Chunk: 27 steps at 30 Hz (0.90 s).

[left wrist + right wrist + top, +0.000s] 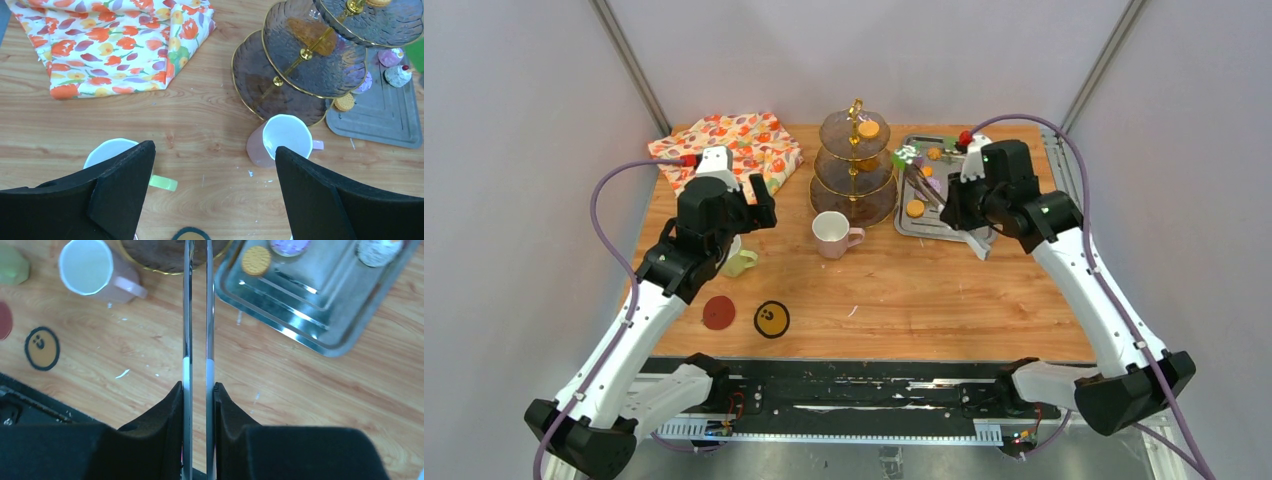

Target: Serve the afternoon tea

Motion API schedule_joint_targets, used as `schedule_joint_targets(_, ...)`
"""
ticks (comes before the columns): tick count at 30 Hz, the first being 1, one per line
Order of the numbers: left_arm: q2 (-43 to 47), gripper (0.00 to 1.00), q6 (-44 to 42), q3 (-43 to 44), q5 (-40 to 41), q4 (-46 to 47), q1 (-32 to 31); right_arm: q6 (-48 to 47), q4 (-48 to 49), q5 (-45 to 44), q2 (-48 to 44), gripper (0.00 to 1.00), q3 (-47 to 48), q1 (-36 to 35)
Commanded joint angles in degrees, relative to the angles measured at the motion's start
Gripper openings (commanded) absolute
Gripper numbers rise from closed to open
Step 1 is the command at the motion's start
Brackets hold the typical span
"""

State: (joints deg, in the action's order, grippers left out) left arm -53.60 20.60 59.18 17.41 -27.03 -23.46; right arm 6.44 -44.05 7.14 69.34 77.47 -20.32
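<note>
Right gripper [198, 390] is pinching the metal tongs [187, 315] narrow — left gripper [214, 150] is gaping wide, holding nothing.
From the right gripper, the stand [165, 252] is sitting at 12 o'clock, pink mug [95, 267] at 11, orange biscuit [256, 260] at 1 — yellow-green mug [112, 152] is standing at the left gripper's 9.

Setting: robot test cell in a lab, not a home or café.

Evidence:
- Plain grey panel walls [854, 50] on three sides, with bare metal posts [629, 65] at the corners.
- Wooden table [924, 290] with a black mounting rail [854, 395] bolted along its near edge.
- Two white-and-black arms, left arm [639, 320] and right arm [1094, 290], with a loose purple cable [604, 215] looping off each.
- Props laid out as for a trial: tiered stand [856, 160], pink mug [832, 235], folded flowered cloth [734, 145], steel tray [320, 315], metal tongs [186, 370], two round coasters [718, 312].
</note>
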Motion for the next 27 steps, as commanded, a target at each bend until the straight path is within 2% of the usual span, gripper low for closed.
schedule_joint_targets(1,1.5,0.95,0.9,0.0,1.6,1.0,-0.2,1.1,-0.3,0.2,2.9,0.01,3.2,-5.5)
schedule_joint_targets(18,3.7,0.94,0.8,-0.1,2.4,-0.1,-0.2,4.3,3.8,1.8,9.6,0.01,7.5,-12.0)
schedule_joint_targets(27,5.9,0.95,0.7,-0.8,2.9,-0.9,-0.2,5.3,7.2,8.3,16.4,0.00,12.1,-13.8)
